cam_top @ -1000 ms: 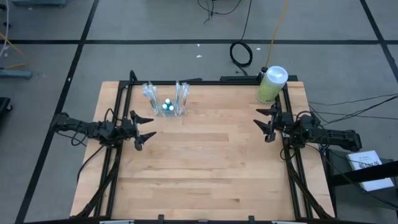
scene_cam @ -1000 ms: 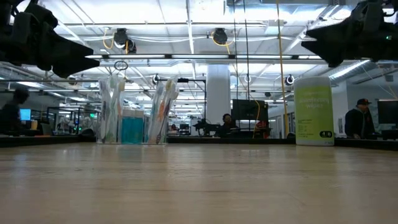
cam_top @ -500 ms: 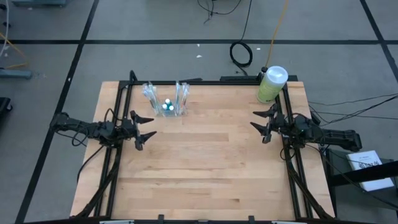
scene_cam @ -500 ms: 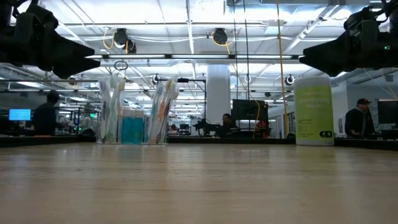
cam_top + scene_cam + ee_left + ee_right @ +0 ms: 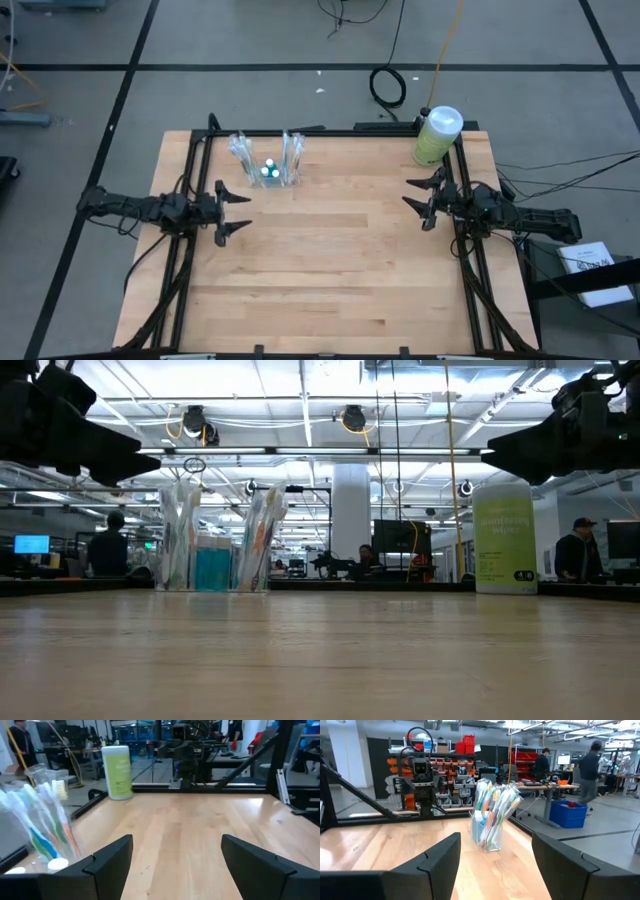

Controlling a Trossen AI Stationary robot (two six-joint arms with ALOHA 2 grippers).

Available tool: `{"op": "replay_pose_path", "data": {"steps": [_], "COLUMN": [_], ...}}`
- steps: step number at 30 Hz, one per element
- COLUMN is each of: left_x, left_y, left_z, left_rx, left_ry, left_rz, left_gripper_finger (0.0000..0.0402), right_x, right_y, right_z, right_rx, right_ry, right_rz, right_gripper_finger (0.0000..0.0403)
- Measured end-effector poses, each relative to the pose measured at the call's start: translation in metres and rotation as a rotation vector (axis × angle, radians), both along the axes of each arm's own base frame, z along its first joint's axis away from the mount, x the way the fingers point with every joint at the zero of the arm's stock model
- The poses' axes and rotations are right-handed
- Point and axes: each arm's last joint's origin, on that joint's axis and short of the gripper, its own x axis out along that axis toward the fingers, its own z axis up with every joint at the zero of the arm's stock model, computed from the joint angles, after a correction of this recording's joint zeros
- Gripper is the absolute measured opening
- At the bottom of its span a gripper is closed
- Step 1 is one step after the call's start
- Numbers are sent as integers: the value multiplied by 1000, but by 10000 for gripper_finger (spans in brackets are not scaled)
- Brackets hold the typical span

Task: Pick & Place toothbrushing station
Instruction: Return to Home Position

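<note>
Toothbrushing station (image 5: pixel 267 160) stands far-left on the table (image 5: pixel 330 270), near left gripper (image 5: pixel 243 211), fingers spread, empty. Right gripper (image 5: pixel 412 200) well apart, also spread.

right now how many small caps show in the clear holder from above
3, clustered mid-holder: one cap toward the table's back edge, two side by side just nearer. The clear holder stands back left. More may hide among the toothbrushes.
</note>
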Motion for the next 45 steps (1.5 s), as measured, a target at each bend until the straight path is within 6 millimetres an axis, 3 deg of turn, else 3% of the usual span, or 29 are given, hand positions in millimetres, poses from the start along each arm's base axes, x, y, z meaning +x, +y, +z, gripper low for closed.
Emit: {"op": "replay_pose_path", "data": {"steps": [6, 13, 45], "left_x": [1, 1, 1], "left_y": [4, 11, 12], "left_z": [-1, 0, 1], "left_rx": [-35, -15, -11], "left_ry": [10, -4, -14], "left_rz": [-60, 26, 33], "left_gripper_finger": [308, 308, 308], "right_x": [0, 0, 0], "right_y": [0, 0, 0], "right_z": [0, -1, 0], "right_rx": [26, 19, 19], "right_ry": [-8, 1, 1], "right_rz": [3, 2, 2], "right_gripper_finger": [238, 238, 238]}}
